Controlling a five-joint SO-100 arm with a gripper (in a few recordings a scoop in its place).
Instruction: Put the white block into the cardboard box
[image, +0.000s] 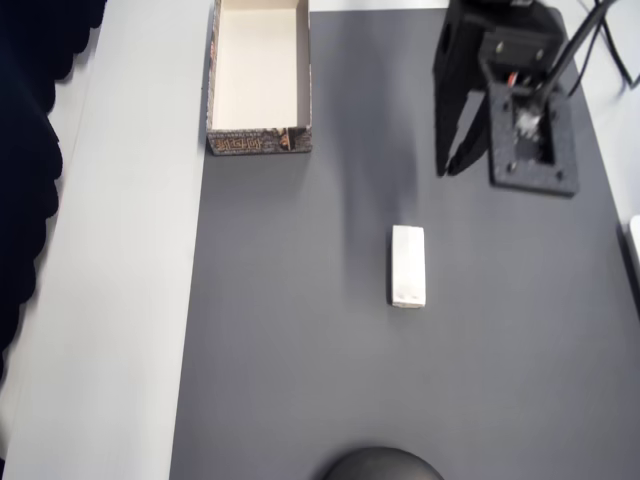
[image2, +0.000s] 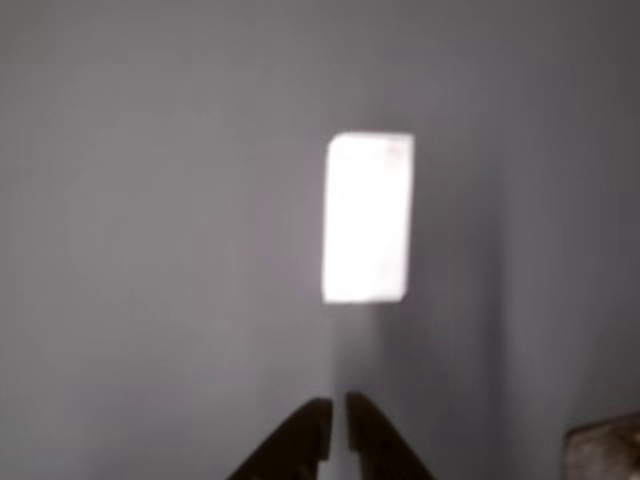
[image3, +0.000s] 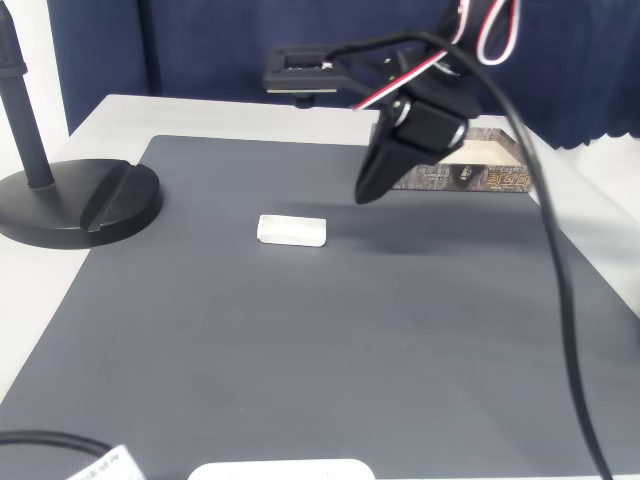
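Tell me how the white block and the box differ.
The block is a small solid bar; the box is a much larger open tray. The block is plain white all over; the box is cream inside with dark patterned walls. The block lies mid-mat; the box sits at the mat's edge. Both are rectangular and rest flat, untouched.

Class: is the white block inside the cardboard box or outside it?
Outside: the white block lies flat on the grey mat, apart from the cardboard box.
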